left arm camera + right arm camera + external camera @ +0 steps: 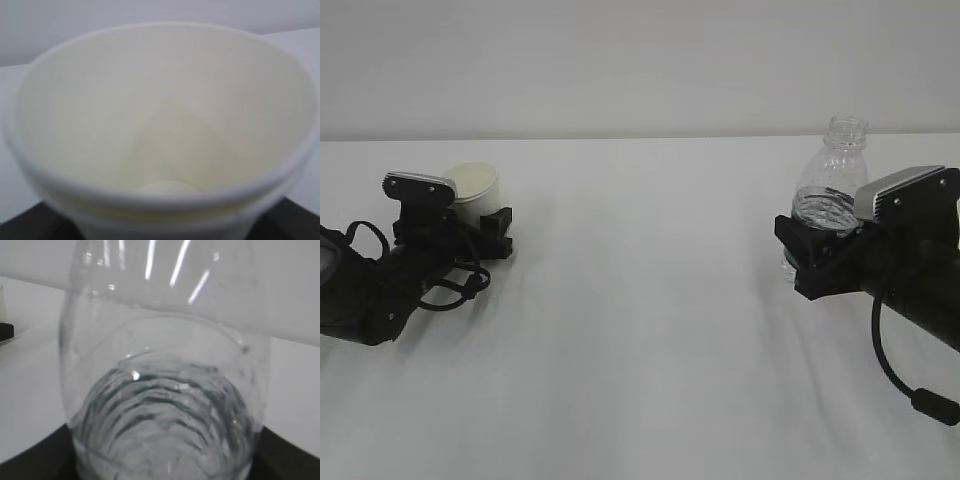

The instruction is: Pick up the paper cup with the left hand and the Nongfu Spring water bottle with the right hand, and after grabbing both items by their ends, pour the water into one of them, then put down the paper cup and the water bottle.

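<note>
So there's a plain white table (pixel 640 330) with an arm at each end. Over by the left edge, the left gripper (pixel 485 228) sits low on the surface with a small white tapered paper cup (pixel 473 190) between its black fingers (pixel 498 222). The cup leans a bit, its rolled rim and pale cream inside tipped toward the camera. From the left wrist camera the cup (pixel 160 135) fills almost the whole view, blurry, and you look straight down inside to the bottom. Dark bits of the gripper only peek in at the bottom corners, so honestly I can't tell if the fingers are actually pressing on the cup or just sitting around it.

Near the right edge, the right gripper (pixel 810 250) is clamped on the lower part of a small clear ribbed plastic bottle (pixel 832 180), no cap, threaded neck at the top. It is held upright, and a sliver of dark green label shows just below the fingers. Its base is held clear of the table by the gripper. In the right wrist view the bottle (pixel 165 390) is right up against the lens, and clear water (pixel 165 430) sits in the lower half with the ribs showing through. Cup and bottle are well apart, with bare table between them.
</note>
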### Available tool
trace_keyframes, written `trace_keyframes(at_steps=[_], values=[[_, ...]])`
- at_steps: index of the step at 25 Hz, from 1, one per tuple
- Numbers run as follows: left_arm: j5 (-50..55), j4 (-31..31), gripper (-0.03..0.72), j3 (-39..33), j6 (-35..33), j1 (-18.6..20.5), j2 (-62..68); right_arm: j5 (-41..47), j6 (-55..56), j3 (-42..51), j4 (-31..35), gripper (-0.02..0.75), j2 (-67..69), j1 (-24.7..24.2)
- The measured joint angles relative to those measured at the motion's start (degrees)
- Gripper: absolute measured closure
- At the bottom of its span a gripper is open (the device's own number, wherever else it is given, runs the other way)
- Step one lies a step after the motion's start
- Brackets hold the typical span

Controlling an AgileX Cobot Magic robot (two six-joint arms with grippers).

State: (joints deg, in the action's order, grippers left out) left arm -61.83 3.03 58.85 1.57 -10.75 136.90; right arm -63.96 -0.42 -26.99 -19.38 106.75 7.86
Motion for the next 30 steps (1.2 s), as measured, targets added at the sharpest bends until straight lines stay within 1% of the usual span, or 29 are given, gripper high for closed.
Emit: trace_keyframes(at_steps=[7,15,19,25,30], values=[[0.10,2.29,0.187,-0.77,1.99,0.00,-0.70,0.00,0.03,0.00,0.00,0.265,0.00,0.00],[-1.18,6.42,0.187,-6.59,2.20,0.40,-6.76,0.00,0.42,0.00,0.00,0.265,0.00,0.00],[-2.04,10.39,0.187,-10.13,3.32,0.40,-10.46,0.00,0.42,0.00,0.00,0.265,0.00,0.00],[-2.43,20.67,0.187,-13.93,8.19,0.40,-15.12,0.00,0.42,0.00,0.00,0.265,0.00,0.00],[-2.46,32.45,0.188,-14.39,12.42,0.40,-16.27,0.00,0.42,0.00,-0.62,0.265,0.00,0.00]])
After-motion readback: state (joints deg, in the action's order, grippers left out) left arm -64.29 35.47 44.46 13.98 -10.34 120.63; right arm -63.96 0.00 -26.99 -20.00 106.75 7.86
